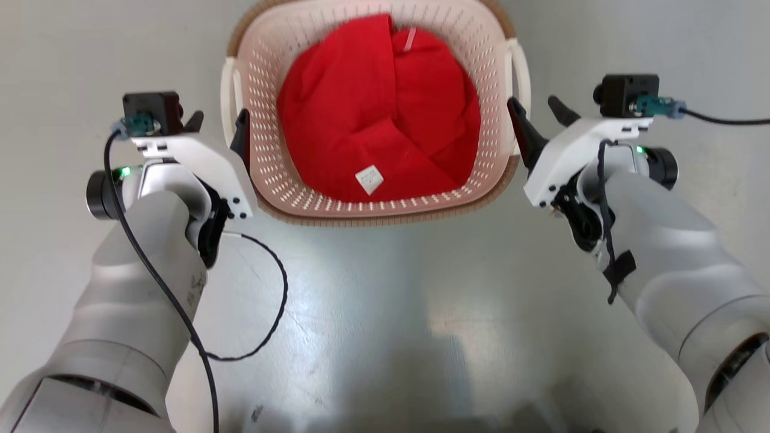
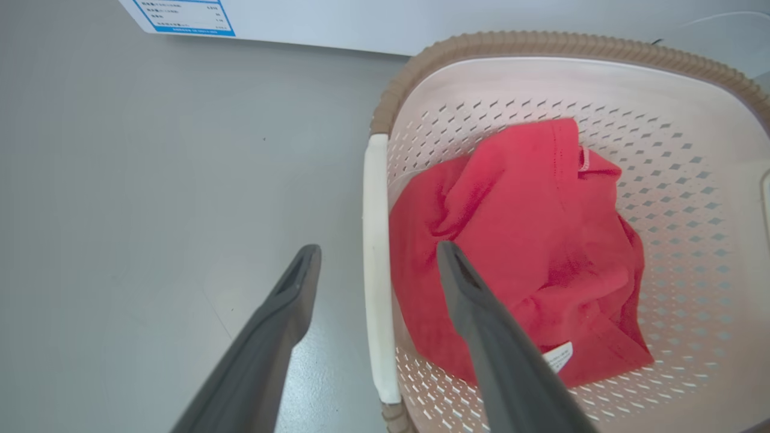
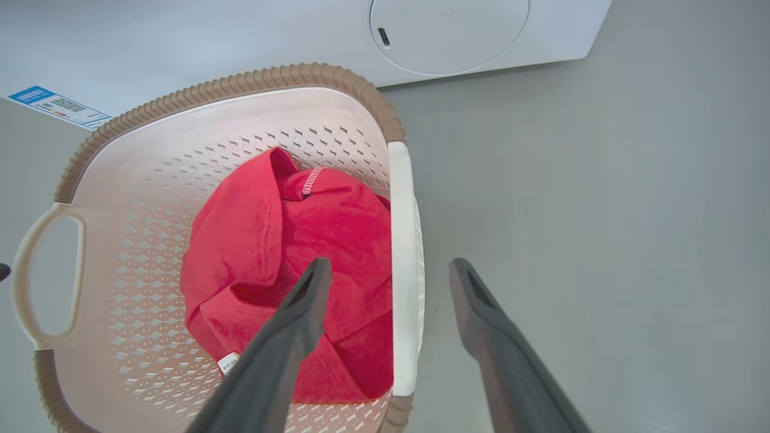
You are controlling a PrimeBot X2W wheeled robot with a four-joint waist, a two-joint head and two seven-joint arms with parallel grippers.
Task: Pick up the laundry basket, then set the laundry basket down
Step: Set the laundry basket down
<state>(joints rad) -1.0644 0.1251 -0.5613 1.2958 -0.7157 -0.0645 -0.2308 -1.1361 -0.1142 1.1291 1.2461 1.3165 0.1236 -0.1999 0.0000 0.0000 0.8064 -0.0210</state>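
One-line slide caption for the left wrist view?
Open left end effector, fingers either side of the white side handle of the laundry basket, red garment inside.

A crumpled red garment (image 1: 379,114) lies between the left gripper (image 1: 219,117) and the right gripper (image 1: 532,102), just inward of each one's inner finger. Its small white care tag (image 1: 369,179) faces up on the part of the cloth nearer the wrists. Beyond the fingertips stands a white washing machine (image 3: 180,36). Its small round service cover is ahead of the right gripper, and a blue-bordered sticker (image 2: 183,15) is ahead of the left gripper, towards its outer side. A glossy grey floor (image 1: 373,300) spreads beneath both.
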